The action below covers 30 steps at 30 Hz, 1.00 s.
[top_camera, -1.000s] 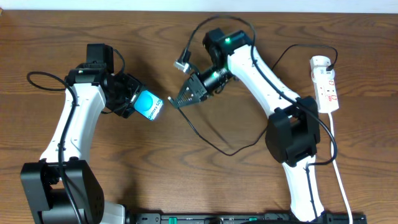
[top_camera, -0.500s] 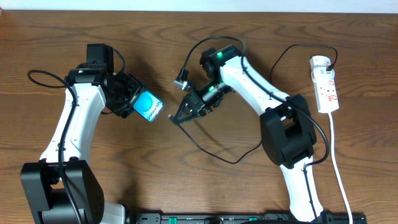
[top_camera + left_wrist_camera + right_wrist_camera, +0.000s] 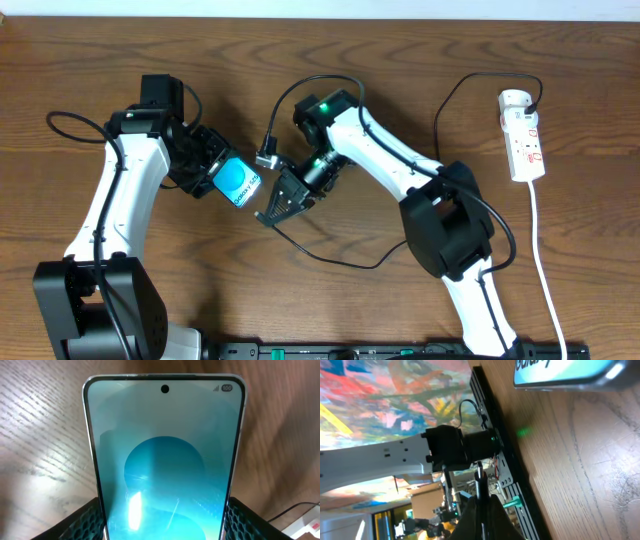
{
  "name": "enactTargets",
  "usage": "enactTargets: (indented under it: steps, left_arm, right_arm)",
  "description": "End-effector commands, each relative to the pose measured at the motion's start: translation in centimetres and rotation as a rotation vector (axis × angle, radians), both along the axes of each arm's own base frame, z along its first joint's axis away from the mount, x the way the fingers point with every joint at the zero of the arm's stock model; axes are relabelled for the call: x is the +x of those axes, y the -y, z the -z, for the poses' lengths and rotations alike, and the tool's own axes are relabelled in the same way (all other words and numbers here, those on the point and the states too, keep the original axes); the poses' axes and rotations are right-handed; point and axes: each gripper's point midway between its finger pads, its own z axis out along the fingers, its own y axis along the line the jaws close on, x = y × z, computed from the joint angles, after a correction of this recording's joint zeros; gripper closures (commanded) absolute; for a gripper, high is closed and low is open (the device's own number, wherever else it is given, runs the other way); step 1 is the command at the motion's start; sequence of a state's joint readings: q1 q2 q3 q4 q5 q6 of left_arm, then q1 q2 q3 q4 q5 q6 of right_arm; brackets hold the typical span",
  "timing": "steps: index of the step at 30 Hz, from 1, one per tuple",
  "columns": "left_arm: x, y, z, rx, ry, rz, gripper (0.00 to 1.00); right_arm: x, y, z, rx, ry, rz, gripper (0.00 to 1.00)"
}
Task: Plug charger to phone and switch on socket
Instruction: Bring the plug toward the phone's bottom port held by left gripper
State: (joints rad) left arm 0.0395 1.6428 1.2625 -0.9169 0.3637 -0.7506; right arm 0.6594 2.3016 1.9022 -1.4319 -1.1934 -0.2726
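Note:
My left gripper (image 3: 212, 172) is shut on the phone (image 3: 239, 184), its cyan screen facing up; the screen fills the left wrist view (image 3: 164, 460) between my fingers. My right gripper (image 3: 272, 208) is shut on the charger (image 3: 330, 245), a thin black cable, and holds its plug tip (image 3: 479, 476) just right of the phone's lower edge (image 3: 570, 372). The cable loops over the table and runs up to a black plug (image 3: 537, 100) at the socket (image 3: 524, 135), a white power strip at the far right. I cannot tell whether the tip touches the phone.
A white cord (image 3: 545, 270) runs from the power strip down the right side. A small grey camera is mounted on my right wrist. A black rail (image 3: 380, 350) lines the table's front edge.
My right gripper has swung left and down with the cable, closing on the phone. My left gripper has tilted the phone slightly toward it.

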Motion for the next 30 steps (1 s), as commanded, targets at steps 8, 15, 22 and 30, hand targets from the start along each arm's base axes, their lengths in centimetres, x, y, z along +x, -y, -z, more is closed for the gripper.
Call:
enactTargets:
  steps: [8,15,22,30]
  left_arm:
    - [-0.3,-1.2,-0.2,0.068,-0.004,0.004,0.93]
    - [-0.3,-1.3,-0.2,0.073,-0.003,0.007,0.93]
    - [-0.3,-1.2,-0.2,0.073,-0.003,0.008,0.93]
    - [0.1,-0.6,-0.3,0.071,0.012,0.016,0.93]
  right_arm:
    - [-0.1,0.3,1.4,-0.077,0.005,-0.006,0.99]
    - [0.2,0.1,1.6,-0.091,0.000,0.012,0.99]
    - [0.4,0.0,1.7,-0.116,-0.022,0.035,0.99]
    - [1.3,-0.7,1.9,-0.123,-0.022,0.071,0.99]
